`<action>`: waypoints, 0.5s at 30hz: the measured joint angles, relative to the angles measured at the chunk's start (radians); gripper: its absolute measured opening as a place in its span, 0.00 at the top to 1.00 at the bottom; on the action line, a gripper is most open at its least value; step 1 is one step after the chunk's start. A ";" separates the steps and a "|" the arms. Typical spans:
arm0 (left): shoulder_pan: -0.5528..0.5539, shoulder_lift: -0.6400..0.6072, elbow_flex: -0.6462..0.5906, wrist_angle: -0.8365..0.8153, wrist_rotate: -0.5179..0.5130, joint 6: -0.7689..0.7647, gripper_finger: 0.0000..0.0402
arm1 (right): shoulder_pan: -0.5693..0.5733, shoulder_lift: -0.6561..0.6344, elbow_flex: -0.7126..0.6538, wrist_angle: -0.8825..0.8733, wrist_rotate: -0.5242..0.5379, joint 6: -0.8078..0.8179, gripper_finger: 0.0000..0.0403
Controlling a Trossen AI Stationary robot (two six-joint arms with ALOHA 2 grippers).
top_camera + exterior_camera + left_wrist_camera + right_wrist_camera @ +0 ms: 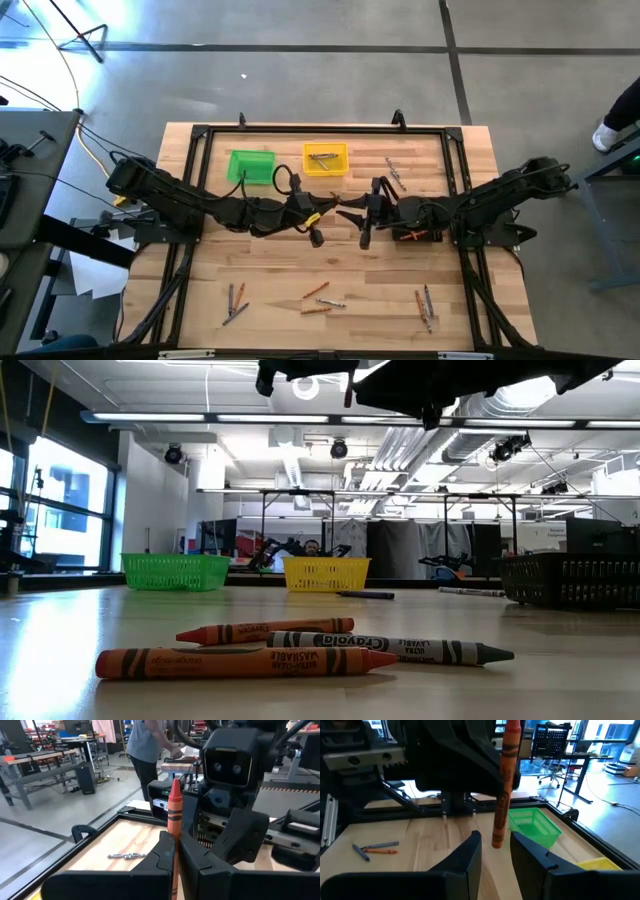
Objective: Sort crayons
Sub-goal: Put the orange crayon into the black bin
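step: crayon (174, 815) handover mid-air | left tool (172, 852) clamped on crayon | right tool (494, 851) parted just beneath its end | next: right closed, left released

Readable text is in the low view only. Grey crayon (395, 648) wrapper reads "Crayola" and "ULTRA WASHABLE". Front orange crayon (240, 662) shows "WASHABLE" upside down; the orange one behind it isn't legible.

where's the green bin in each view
high: green bin at the table's far edge, left of the yellow bin.
low: far left.
left wrist: not in it.
right wrist: past the held orange crayon.
Shared landmark: the yellow bin.
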 joint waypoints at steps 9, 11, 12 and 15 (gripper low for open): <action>0.006 0.005 0.000 0.058 0.080 0.008 1.00 | 0.000 0.000 0.000 0.030 -0.002 -0.002 0.76; 0.006 0.004 0.000 0.066 0.098 0.015 1.00 | 0.000 0.000 0.000 0.042 -0.003 -0.002 0.76; 0.006 0.004 0.000 0.065 0.105 0.016 1.00 | 0.000 0.000 0.000 0.048 -0.003 -0.002 0.76; 0.005 0.004 0.000 0.063 0.108 0.017 1.00 | 0.000 0.000 0.000 0.069 -0.003 -0.006 0.76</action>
